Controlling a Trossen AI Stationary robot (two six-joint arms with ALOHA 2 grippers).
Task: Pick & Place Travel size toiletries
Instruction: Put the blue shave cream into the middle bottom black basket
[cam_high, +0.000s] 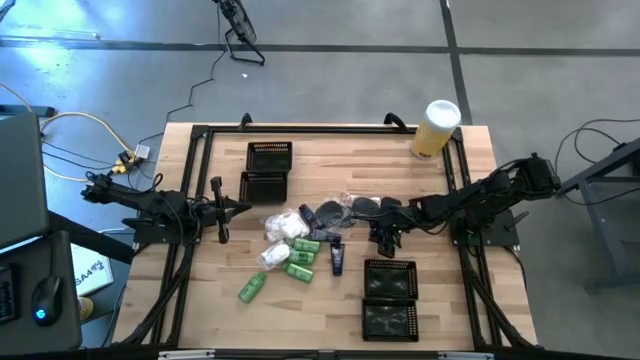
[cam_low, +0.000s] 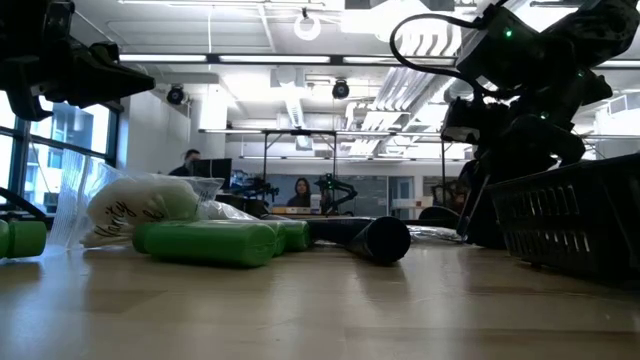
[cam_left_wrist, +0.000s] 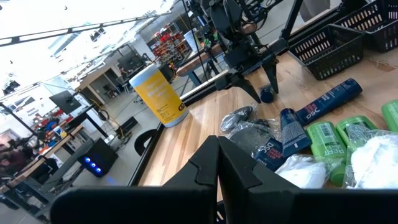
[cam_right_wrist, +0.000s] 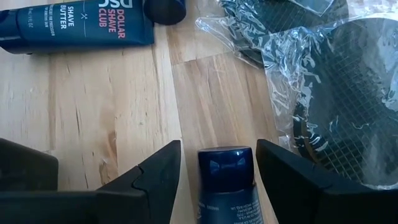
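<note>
Workshop floor, grey, with a wooden table (cam_high: 330, 300) framed in black rails; open office space beyond. On the table: a tall yellow cylinder (cam_high: 435, 129) at the far right corner, one pair of black mesh trays (cam_high: 267, 171) toward the far left, a second pair (cam_high: 389, 298) near right. The toiletries lie heaped mid-table: green bottles (cam_high: 300, 258), crinkly packets (cam_high: 283, 226), a dark blue tube marked shave butter (cam_right_wrist: 78, 23), round dark cases in clear wrap (cam_right_wrist: 348, 99). Right gripper (cam_high: 385, 238): lowered at the right edge of the heap, fingers partly open, a small blue tube (cam_right_wrist: 226, 183) lying on the wood between them, neither finger visibly touching it. Left gripper (cam_high: 219, 212): waiting left of the heap, fingers pressed together, holding nothing. Step in hand, by judgement: the approach to a pick, tube not yet gripped. Next move likely calls for closing squarely on the tube.
</note>
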